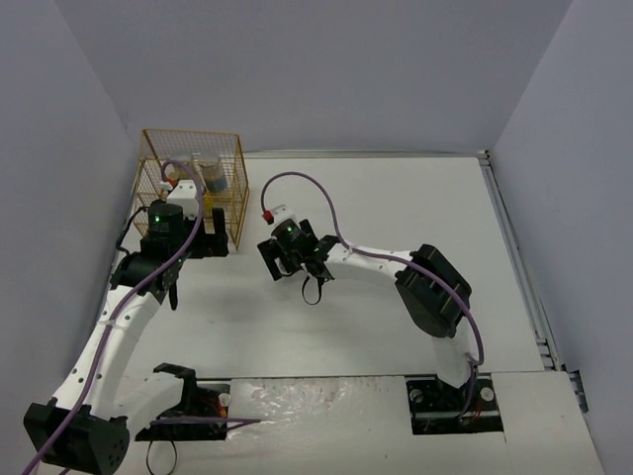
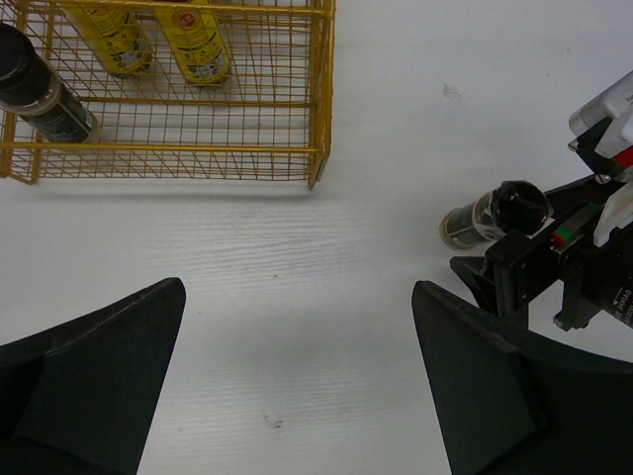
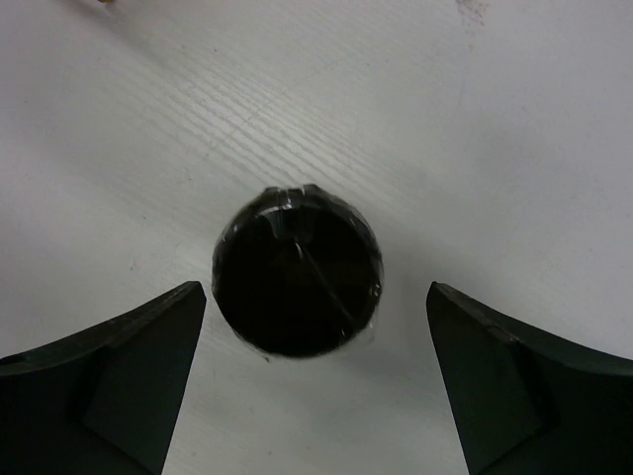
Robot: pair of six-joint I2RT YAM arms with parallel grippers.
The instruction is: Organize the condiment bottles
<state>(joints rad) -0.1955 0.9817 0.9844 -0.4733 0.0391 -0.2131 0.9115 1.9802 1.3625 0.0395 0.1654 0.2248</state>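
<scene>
White counter (image 1: 396,327) carries everything. Near its middle, the right end effector (image 3: 315,297) hangs with its fingers spread wide on either side of a black-lidded jar (image 3: 297,270), which seems to stand upright and apart from both. Left of it, the left end effector (image 2: 299,289) gapes wide over bare counter. At the far left, a gold wire rack (image 2: 321,99) holds two yellow-labelled bottles (image 2: 198,40), a dark jar (image 2: 40,84) and a blue-labelled pale jar (image 1: 213,176).
</scene>
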